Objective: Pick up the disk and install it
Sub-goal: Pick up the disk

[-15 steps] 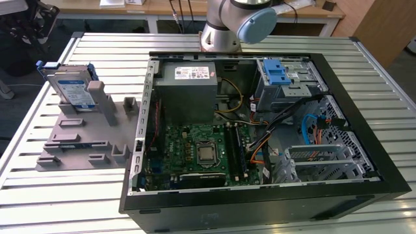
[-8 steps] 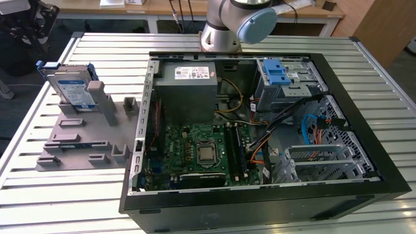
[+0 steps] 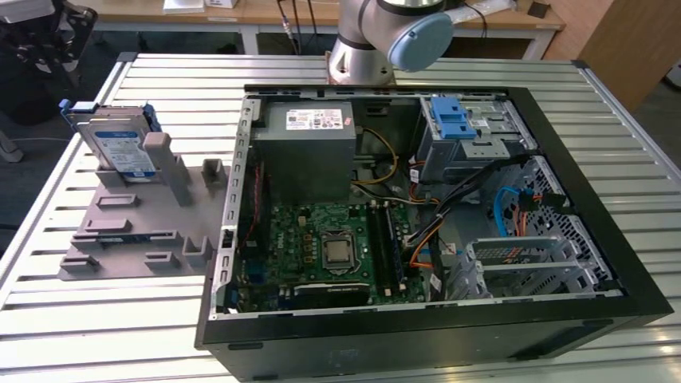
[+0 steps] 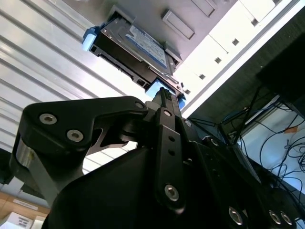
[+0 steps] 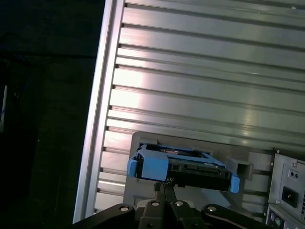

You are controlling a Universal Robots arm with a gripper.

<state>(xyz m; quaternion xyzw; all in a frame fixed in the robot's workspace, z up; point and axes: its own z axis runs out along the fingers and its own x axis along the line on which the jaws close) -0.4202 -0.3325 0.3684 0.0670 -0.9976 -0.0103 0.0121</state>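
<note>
Slatted aluminium table [image 3: 107, 335] carries all the work, and you have free strips of it along the near edge and at the exterior view's left, around the grey slotted stand [image 3: 117, 239]. Nearest to you lies the black computer case [image 3: 426, 351], on its side with the cover off; its walls make a deep rim around everything inside. In it you find the green motherboard [image 3: 319, 247] close to the near wall, a metal drive cage [image 3: 527, 267] at the exterior view's right, then the grey power supply [image 3: 309, 152] and a blue drive bracket [image 3: 455, 120] at the far wall, with coloured cables [image 3: 498, 209] between them. The disk [image 3: 112, 144] stands on edge in the far end of the stand, well apart from the case, in its blue frame. Its white-and-blue label and the sticker on the power supply carry print too small to read. In both wrist views your gripper [image 5: 164, 183] [image 4: 164, 93] is closed tip against tip and grasps nothing; the disk sits beyond it. Behind the case rises the arm's base [image 3: 356, 56].
</note>
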